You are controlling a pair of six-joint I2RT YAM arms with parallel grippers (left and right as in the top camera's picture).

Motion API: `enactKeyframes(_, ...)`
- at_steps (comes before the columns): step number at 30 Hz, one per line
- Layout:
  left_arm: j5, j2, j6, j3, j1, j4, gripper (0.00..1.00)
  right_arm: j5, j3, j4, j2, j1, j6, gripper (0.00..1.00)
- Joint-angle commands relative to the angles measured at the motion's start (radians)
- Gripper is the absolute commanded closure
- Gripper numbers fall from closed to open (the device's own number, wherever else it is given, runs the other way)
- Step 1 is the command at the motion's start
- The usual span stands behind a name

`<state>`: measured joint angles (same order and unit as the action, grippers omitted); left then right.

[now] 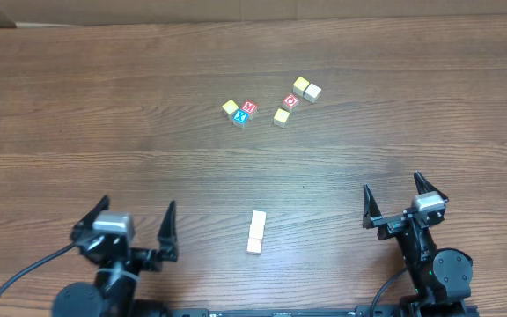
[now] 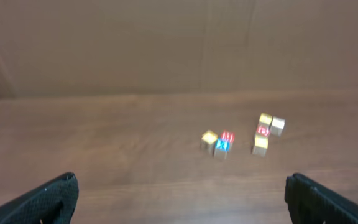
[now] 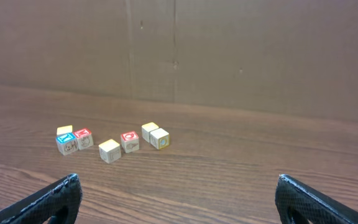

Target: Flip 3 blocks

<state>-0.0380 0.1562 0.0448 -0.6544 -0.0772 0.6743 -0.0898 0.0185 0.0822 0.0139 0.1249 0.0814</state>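
left gripper [image 1: 137, 204] and right gripper [image 1: 392, 181] stood spread wide and empty, fingers [image 3: 48, 202] cropped at the wrist views' corners. between them the blocks [image 1: 255, 232] lay in a touching row, faces unreadable, outside both wrist views. farther cubes [image 1: 282, 116] blurred from the left wrist.

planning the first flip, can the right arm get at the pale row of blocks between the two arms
Probably yes: the right hand is open and empty, and nothing stands between it and the pale row of blocks.
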Motion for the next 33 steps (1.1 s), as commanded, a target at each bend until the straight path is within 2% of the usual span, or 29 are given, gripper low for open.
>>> enactKeyframes(1,-0.061,-0.097,0.002,0.208,-0.004,-0.174,0.0,0.001,-0.011,-0.005,-0.011,0.003,-0.006,0.0)
enactKeyframes(4,-0.068,-0.156,0.047,0.362,-0.006,-0.346,0.0,0.002,-0.011,-0.005,-0.011,0.003,-0.006,0.0)
enactKeyframes(9,-0.051,-0.153,0.083,0.544,-0.042,-0.599,0.0,0.001,-0.011,-0.005,-0.011,0.003,-0.006,0.0)
enactKeyframes(13,0.022,-0.153,0.117,0.641,-0.074,-0.713,0.0,0.001,-0.011,-0.005,-0.011,0.003,-0.006,0.0)
enactKeyframes(18,0.064,-0.153,0.134,0.65,-0.073,-0.592,0.0,0.001,-0.011,-0.005,-0.011,0.003,-0.006,0.0)
enactKeyframes(33,0.056,-0.153,0.036,0.65,-0.006,-0.594,0.0,0.001,-0.011,-0.005,-0.011,0.003,-0.006,0.0)
